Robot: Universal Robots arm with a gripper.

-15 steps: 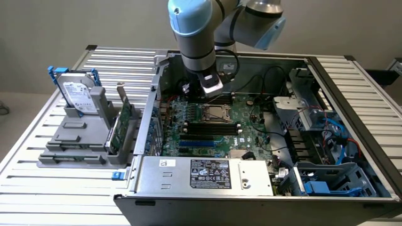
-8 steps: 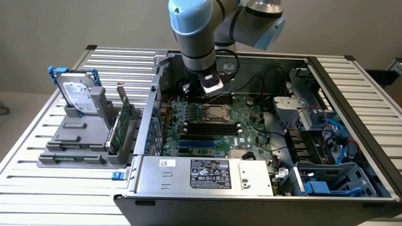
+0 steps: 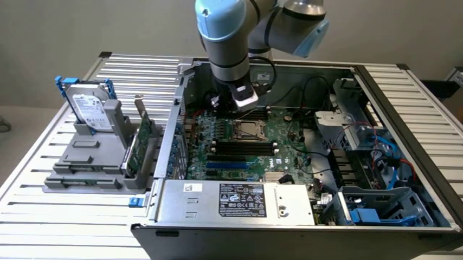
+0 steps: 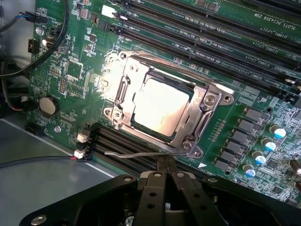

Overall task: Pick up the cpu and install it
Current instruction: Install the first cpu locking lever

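The cpu [image 4: 160, 106], a flat square chip with a pale metal top, lies inside the silver socket frame [image 4: 207, 101] on the green motherboard [image 4: 75, 61]. In the exterior view the cpu [image 3: 246, 130] sits in the middle of the board inside the open computer case [image 3: 347, 73]. My gripper [image 4: 165, 162] is shut, its two black fingers pressed together with nothing between them. Its tips hover just off the socket's edge, by the thin wire lever [image 4: 136, 154]. In the exterior view my gripper [image 3: 244, 110] hangs just above and behind the socket.
A grey hard drive [image 3: 90, 111] with blue handles and an upright green card [image 3: 145, 135] stand in a grey holder at the exterior view's left. The power supply box [image 3: 231, 200] fills the left part of the case's front. Black cables [image 4: 28, 66] and memory slots [image 4: 225, 33] flank the socket.
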